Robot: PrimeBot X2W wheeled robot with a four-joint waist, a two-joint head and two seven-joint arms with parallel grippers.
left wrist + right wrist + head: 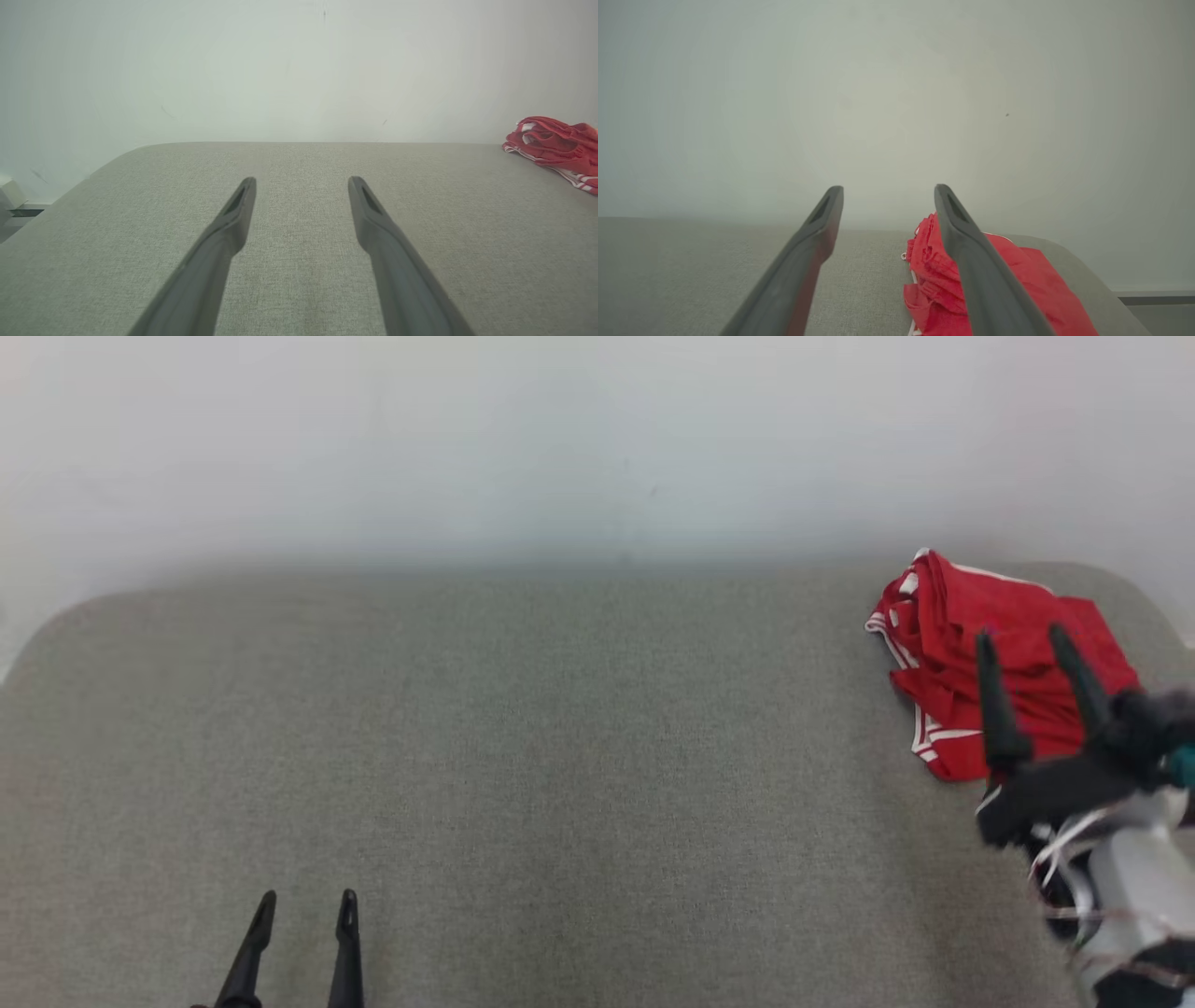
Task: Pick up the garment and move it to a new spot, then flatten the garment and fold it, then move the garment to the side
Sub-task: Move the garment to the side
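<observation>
A pale, bare wall (597, 429) stood behind the broad grey fabric-covered table with rounded corners (560, 756). At the table's far right corner lay the red cloth garment with white striped trim (943, 653), gathered into a compact, layered heap rather than spread flat. The right gripper (1021, 633) hung over the garment's near side, its two long dark fingers spread wide and holding nothing. In the right wrist view the red cloth lay below and past those fingers, and contact could not be made out. The left gripper (308, 894) sat low at the near left, well apart from the garment, its fingers likewise wide apart and empty over bare grey fabric.

Which step was in hand could not be settled. A bunched garment at the table's edge with an open gripper above it fitted an approach to lift it. It fitted equally a garment folded, set aside and let go. The uneven layers made the fold look loose, if fold it was.

The heap was almost as deep as it was wide, so its long axis was faint. It seemed to run aslant, from the far left corner towards the near right. The stacked white-striped edges faced left, towards the table's middle, and the smoother red panel faced the right rim.
</observation>
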